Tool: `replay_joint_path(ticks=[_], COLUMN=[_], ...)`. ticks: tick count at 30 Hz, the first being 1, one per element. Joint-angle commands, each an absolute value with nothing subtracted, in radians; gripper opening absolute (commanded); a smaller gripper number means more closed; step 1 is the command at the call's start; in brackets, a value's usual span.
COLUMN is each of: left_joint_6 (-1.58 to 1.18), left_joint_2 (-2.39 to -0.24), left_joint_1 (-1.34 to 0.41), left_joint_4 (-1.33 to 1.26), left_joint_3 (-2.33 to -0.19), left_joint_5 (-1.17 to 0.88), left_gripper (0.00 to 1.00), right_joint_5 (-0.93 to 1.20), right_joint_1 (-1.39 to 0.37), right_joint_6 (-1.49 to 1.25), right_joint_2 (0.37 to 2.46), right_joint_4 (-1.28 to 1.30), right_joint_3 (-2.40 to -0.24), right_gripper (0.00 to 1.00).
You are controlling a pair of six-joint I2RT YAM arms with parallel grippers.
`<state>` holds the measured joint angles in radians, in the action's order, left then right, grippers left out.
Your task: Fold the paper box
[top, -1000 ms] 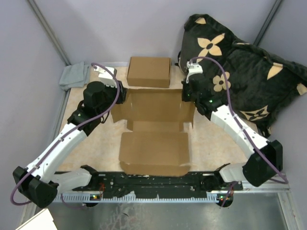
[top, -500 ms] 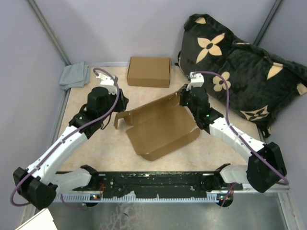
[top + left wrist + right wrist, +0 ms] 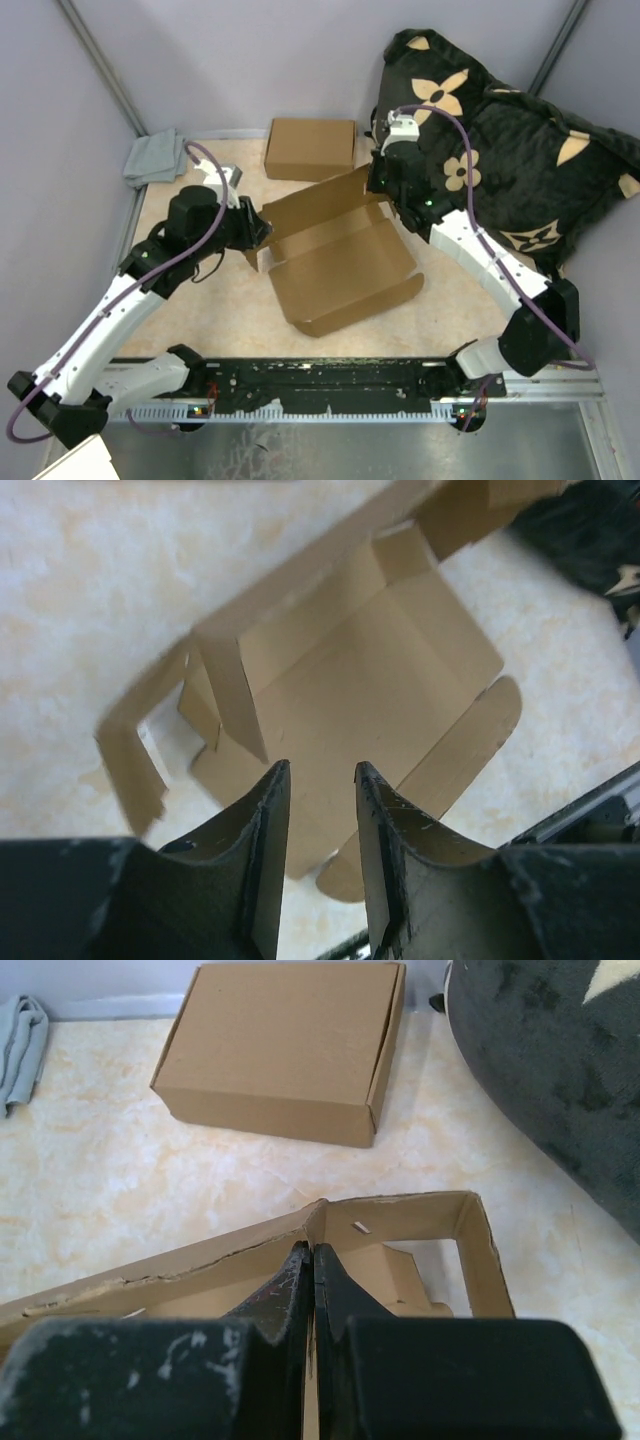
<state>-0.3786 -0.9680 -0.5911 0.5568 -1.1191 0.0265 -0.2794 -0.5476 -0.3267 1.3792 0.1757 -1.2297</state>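
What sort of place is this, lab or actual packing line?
Probably a lab test cell: bare grey partition walls, a small table, staged props: half-folded box, finished box, cushion.

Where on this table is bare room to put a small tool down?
Free: the near-left patch between the left arm and the open box; the near-right patch between that box and the right arm. Crowded: the far edge, with folded box, cloth, cushion.

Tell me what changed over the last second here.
The flat paper box was lifted by its far wall and swung slantwise, side flaps standing up; the right claw stays pinched on that wall. The left claw, open, moved nearer alongside the left flap. The closed box, cloth and cushion stayed put.
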Motion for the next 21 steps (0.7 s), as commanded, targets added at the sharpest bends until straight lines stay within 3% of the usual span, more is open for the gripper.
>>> replay_joint_path(ticks=[1, 9, 21], left_joint_6=[-0.415, -0.421, -0.396], left_joint_2=[-1.027, -1.095, -1.163], left_joint_1=[-0.619, -0.630, -0.632], left_joint_4=[0.694, 0.824, 0.802], left_joint_3=[-1.158, -1.230, -1.258], left_joint_5=[0.067, 0.285, 0.257], left_gripper=[0.39, 0.37, 0.34], right_joint_5=[-0.269, -0.247, -0.237], right_joint_1=[-0.556, -0.567, -0.574], right_joint_6=[-0.348, -0.348, -0.350], right_joint_2=[1.445, 1.473, 1.477], right_joint_4=[0.280, 0.282, 0.292], right_joint_3=[-1.336, -1.347, -1.339], right_gripper=[0.00, 0.00, 0.00])
